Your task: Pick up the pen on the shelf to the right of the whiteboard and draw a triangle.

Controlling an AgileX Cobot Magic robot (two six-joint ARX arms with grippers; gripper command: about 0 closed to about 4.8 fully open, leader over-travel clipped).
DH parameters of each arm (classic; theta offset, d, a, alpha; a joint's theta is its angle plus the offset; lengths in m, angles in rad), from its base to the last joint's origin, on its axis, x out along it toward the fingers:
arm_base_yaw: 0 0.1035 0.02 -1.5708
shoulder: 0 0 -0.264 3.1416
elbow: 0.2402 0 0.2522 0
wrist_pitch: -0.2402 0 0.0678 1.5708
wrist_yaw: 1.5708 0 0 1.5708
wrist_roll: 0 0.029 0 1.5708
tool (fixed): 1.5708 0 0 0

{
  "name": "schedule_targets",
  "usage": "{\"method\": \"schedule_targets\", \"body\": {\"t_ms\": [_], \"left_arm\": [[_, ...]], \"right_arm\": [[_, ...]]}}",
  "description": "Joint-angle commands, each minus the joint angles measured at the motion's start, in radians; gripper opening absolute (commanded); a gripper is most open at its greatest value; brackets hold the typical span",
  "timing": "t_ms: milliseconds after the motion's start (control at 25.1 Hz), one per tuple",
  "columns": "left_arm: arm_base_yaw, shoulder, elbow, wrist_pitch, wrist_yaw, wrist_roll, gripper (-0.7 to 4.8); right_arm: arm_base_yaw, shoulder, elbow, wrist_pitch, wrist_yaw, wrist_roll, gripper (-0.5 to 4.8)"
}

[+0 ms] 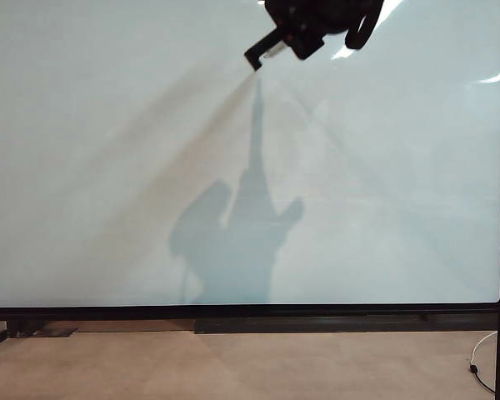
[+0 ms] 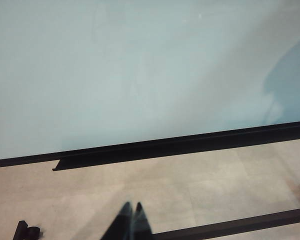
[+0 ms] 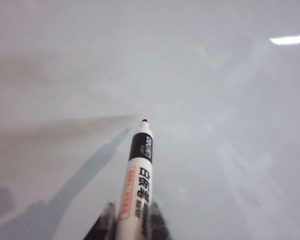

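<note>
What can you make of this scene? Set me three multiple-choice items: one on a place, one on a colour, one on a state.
1. In the exterior view the right hand is:
A at the whiteboard's bottom left corner
B by its top edge
C below it
2. The pen's barrel is:
A red
B green
C white with a black band
3. The whiteboard is:
A unmarked
B bearing a finished triangle
C covered in writing

B: the right hand, shut on the pen, shows at the top, while the left hand is shut outside that view.
C: the right wrist view shows it close up.
A: no drawn line shows in any view.
</note>
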Motion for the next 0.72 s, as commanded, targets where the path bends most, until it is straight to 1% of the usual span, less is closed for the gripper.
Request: {"method": "schedule_targets", "body": {"t_ms": [40,80,119,159,239,278,358,716], "left_arm": [[0.0,0.0,0.003,-0.006,0.004,0.001,-0.05],[0.0,0.0,0.003,-0.006,0.003,0.001,-0.05],[0.0,0.0,0.003,-0.006,0.004,0.001,-0.05],[0.0,0.0,0.003,-0.006,0.004,0.001,-0.05],[0.0,0.0,0.003,-0.006,0.003,0.001,-0.05],[0.0,0.0,0.003,-0.006,0.004,0.001,-0.05],[0.0,0.0,0.003,-0.006,0.004,0.001,-0.05],[0.0,0.0,0.003,-0.006,0.003,0.001,-0.05]], "right_arm": [[0.029,0.089,0.008,0.209,0.089,-0.109,-0.06],[0.053,0.142,0.012,0.311,0.136,-0.192,-0.06],[0.066,0.174,0.013,0.377,0.153,-0.244,-0.06],[0.085,0.227,0.013,0.49,0.192,-0.314,-0.05],[0.095,0.298,0.02,0.604,0.24,-0.369,-0.05],[0.1,0.323,0.037,0.604,0.263,-0.37,-0.05],[0.1,0.341,0.055,0.604,0.266,-0.37,-0.05],[0.069,0.353,0.112,0.604,0.22,-0.37,-0.05]]}}
